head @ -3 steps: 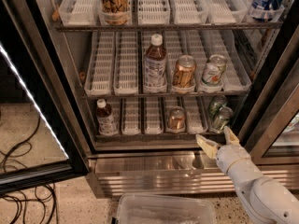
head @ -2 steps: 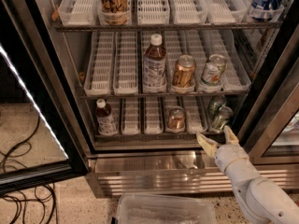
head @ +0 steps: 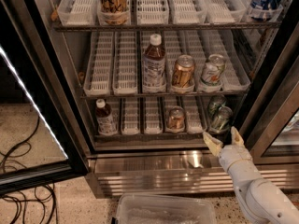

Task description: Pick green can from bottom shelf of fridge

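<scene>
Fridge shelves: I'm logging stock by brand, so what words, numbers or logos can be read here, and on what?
No text is legible.
Tall can at the top: dark scrawl, unreadable.
Large bottle, copper-brown can, white-labelled can: labels blurred.
Small bottle and green can on the bottom shelf: print too small.
Gripper, open, just below the green can: no marking.

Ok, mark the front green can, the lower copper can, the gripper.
front green can [head: 221,120]: camera view, side wall
lower copper can [head: 176,120]: camera view, side wall
gripper [head: 220,135]: camera view, between fingertips, below that can
</scene>
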Robot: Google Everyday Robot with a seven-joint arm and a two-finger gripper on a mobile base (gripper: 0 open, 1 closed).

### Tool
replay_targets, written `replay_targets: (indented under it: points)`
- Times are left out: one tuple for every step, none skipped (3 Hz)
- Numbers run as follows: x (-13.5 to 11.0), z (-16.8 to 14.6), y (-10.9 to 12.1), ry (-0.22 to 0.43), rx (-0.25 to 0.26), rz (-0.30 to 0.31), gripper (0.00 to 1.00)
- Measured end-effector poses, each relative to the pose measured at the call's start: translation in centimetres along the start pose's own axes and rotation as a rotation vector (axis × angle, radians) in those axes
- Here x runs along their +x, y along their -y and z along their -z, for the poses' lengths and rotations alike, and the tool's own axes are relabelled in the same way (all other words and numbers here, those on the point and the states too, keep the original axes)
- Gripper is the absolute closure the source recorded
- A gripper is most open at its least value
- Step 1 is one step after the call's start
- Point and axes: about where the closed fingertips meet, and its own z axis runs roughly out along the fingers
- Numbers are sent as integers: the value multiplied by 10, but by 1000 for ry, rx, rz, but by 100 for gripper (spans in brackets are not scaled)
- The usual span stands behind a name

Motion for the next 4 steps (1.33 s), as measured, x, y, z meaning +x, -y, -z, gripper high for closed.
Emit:
replay_targets:
  points:
    - [0, -5, 11, 2, 12, 2, 27]
    - [-2, -12, 18, 14, 1, -15, 30]
    - [-2, -12, 18, 14, 1, -15, 27]
    - [-2, -15, 18, 17, 0, -10, 26]
